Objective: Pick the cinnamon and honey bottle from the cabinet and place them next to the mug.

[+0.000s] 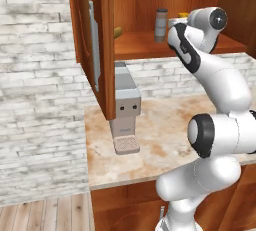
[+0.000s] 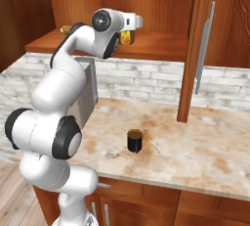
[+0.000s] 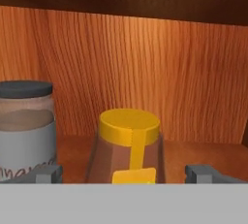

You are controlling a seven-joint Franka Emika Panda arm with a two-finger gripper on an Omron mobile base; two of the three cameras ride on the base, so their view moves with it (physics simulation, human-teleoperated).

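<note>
— What is nearest the hand camera?
— The honey bottle [image 3: 129,145], framed at six o'clock between the gripper's [image 3: 124,174] spread, empty fingers; the cinnamon [image 3: 25,126] is at nine, on the cabinet [image 3: 145,68] shelf.
— Why?
— A grasp seems lined up.

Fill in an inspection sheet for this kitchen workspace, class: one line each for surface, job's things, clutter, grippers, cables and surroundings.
Surface: mottled beige stone counter, over reddish wooden base cabinets.
Job's things: small grey dark-capped cinnamon jar and amber honey bottle with yellow top stand side by side on the shelf of the open reddish-brown wall cabinet; small black mug of brown liquid stands on the counter.
Clutter: grey boxy machine against the wall under the cabinet.
Grippers: two-finger gripper open, a fingertip on each side of the honey bottle, not closed on it.
Cables: nothing seen.
Surroundings: pale brick wall, wooden floor.
</note>
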